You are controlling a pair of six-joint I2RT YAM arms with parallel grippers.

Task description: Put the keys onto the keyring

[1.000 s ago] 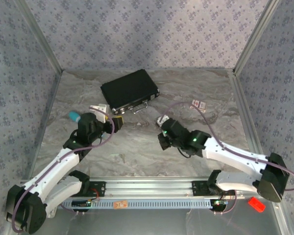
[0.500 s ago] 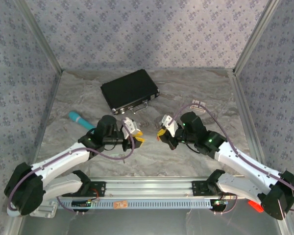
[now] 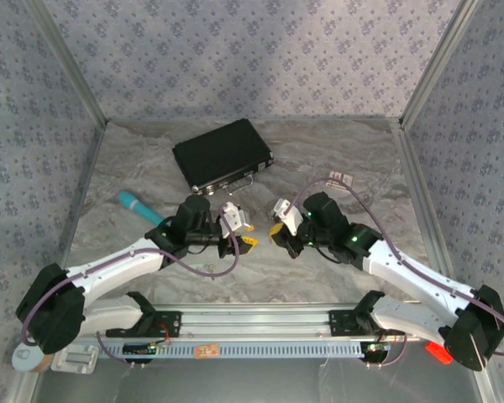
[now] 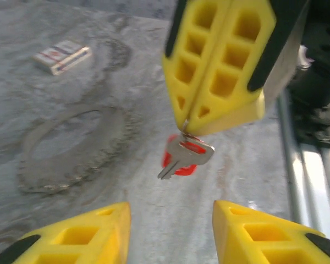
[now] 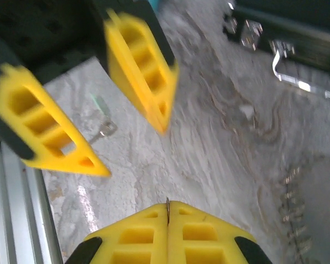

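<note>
Right gripper [image 4: 190,125] is clenched on keys [image 4: 186,157]: a silver one in front, red head behind, dangling from the tips above the table. Left gripper [image 4: 170,215] is spread, empty, facing them close. Ring [image 4: 60,180] lies flat on the table off to the side, grey, beaded edge, nothing touching it. Looks like a handover. Left should close square on the key head, not the blade, before right lets go. The keys are tiny and thin, likely to swing or slip.

You'll find no text you can read; the print on the small box [image 4: 61,56] beyond the keyring [image 4: 71,146] is blurred.
</note>
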